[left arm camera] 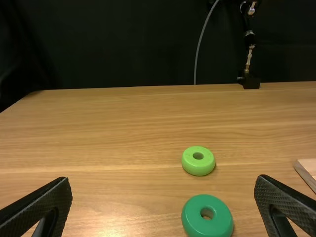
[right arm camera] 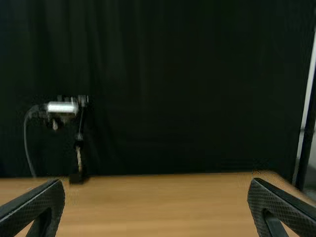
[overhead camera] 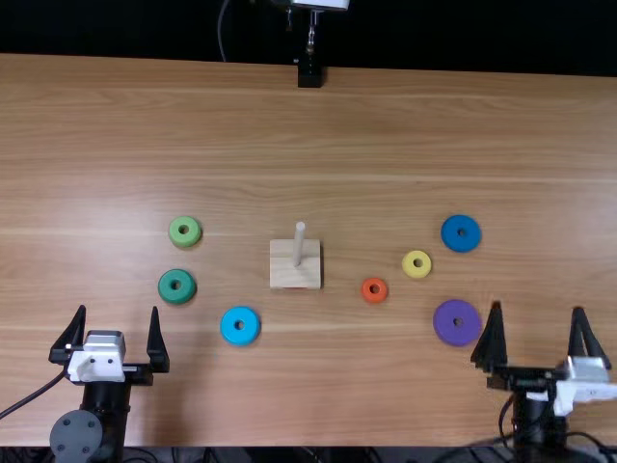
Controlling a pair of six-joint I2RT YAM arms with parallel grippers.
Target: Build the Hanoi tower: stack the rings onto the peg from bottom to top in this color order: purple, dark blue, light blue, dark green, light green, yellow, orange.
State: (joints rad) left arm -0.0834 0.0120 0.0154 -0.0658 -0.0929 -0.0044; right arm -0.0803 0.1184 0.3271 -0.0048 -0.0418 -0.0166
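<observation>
Rings (overhead camera: 450, 333) lie scattered around the bare peg (overhead camera: 298, 247); both grippers (overhead camera: 118, 340) are spread wide, empty.

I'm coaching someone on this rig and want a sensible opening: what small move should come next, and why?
Probably ease the right end effector over the purple ring, keeping its fingers open. Purple goes on the peg first, the peg is bare, and this ring lies flat on the table just left of that end effector.
</observation>
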